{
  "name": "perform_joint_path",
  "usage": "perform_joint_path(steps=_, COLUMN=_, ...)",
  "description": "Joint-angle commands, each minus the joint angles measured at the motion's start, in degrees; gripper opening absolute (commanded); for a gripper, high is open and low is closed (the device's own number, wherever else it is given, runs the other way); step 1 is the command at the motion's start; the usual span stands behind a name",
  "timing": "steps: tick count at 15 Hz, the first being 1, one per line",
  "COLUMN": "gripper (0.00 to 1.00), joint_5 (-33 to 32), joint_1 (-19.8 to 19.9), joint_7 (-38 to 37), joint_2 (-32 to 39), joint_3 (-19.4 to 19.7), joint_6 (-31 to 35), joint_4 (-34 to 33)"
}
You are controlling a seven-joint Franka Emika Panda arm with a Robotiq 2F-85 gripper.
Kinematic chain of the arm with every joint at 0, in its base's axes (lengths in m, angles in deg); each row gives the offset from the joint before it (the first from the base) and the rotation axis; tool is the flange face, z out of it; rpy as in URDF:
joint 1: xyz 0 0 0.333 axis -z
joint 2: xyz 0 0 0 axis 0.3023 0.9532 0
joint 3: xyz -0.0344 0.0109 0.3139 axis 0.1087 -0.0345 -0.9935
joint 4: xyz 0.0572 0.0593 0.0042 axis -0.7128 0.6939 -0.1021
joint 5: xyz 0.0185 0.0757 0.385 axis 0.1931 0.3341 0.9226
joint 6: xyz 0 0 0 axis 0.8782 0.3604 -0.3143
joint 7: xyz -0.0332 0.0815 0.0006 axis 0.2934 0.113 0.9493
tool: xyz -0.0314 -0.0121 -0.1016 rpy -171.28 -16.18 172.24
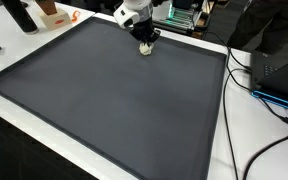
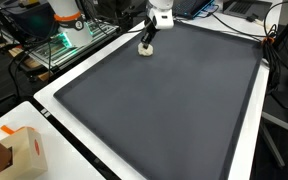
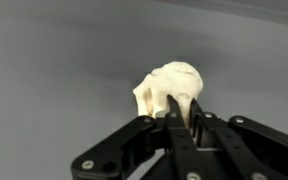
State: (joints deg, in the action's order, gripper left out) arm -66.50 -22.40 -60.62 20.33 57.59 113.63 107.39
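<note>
Looking down the wrist view, I've got the gripper (image 3: pixel 180 118) clamped narrow on a cream lump (image 3: pixel 169 85). The lump pokes out past the fingertips, low over the dark mat (image 3: pixel 44 60); can't tell if it's actually touching.

In both exterior views the lump (image 1: pixel 146 47) (image 2: pixel 146 49) sits upper middle of the frame, right near the mat's top edge. So there's little room up that way, but a big stretch of mat spreads toward the bottom of the frame.

A white table border (image 1: pixel 224 110) rings the mat. Past it in an exterior view, cables (image 1: pixel 274 100) trail along the right side. In an exterior view a cardboard box (image 2: pixel 19 150) sits lower left, well apart from the gripper.
</note>
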Motion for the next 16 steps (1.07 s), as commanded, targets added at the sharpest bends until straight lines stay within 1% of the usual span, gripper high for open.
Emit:
perform_joint_path(steps=1, gripper=0.03, joint_5=-0.3, joint_1=-0.2, joint_7=-1.2, joint_2=-0.4, joint_3=0.4, joint_6=1.3, joint_4=0.9)
perform_joint_path(steps=2, gripper=0.03, joint_5=-0.6, joint_1=-0.3, joint_7=-1.3, joint_2=-0.4, joint_3=0.4, joint_6=1.1, joint_4=0.9)
perform_joint_path(steps=3, gripper=0.03, joint_5=0.8, joint_1=0.0, joint_7=-0.3, joint_2=-0.5, joint_3=0.1, joint_6=1.2, joint_4=0.9)
perform_joint_path(steps=4, gripper=0.37, joint_5=0.6, joint_1=0.0, joint_7=-0.6, joint_2=-0.6, joint_3=0.2, joint_6=1.3, joint_4=0.9)
perform_joint_path(steps=5, gripper=0.39, joint_5=0.8, joint_1=0.0, joint_7=-0.5, joint_2=-0.6, joint_3=0.2, joint_6=1.3, joint_4=0.9)
perform_joint_path(steps=7, gripper=0.51, joint_5=0.8, joint_1=0.1, joint_7=-0.5, joint_2=-0.7, joint_3=0.2, joint_6=1.4, joint_4=0.9)
perform_joint_path(steps=8, gripper=0.60, joint_5=0.8, joint_1=0.1, joint_7=-0.5, joint_2=-0.7, joint_3=0.2, joint_6=1.4, joint_4=0.9)
perform_joint_path(steps=12, gripper=0.89, joint_5=0.9, joint_1=0.0, joint_7=-0.6, joint_2=-0.7, joint_3=0.1, joint_6=1.3, joint_4=0.7)
perform_joint_path(steps=13, gripper=0.98, joint_5=1.0, joint_1=0.1, joint_7=-0.5, joint_2=-0.8, joint_3=0.1, joint_6=1.2, joint_4=0.6)
perform_joint_path(steps=14, gripper=1.00, joint_5=0.9, joint_1=0.0, joint_7=-0.7, joint_2=-0.8, joint_3=0.1, joint_6=1.2, joint_4=0.6)
perform_joint_path(steps=16, gripper=1.00, joint_5=1.9, joint_1=0.1, joint_7=-0.7, joint_2=-1.2, joint_3=-0.1, joint_6=0.2, joint_4=0.4)
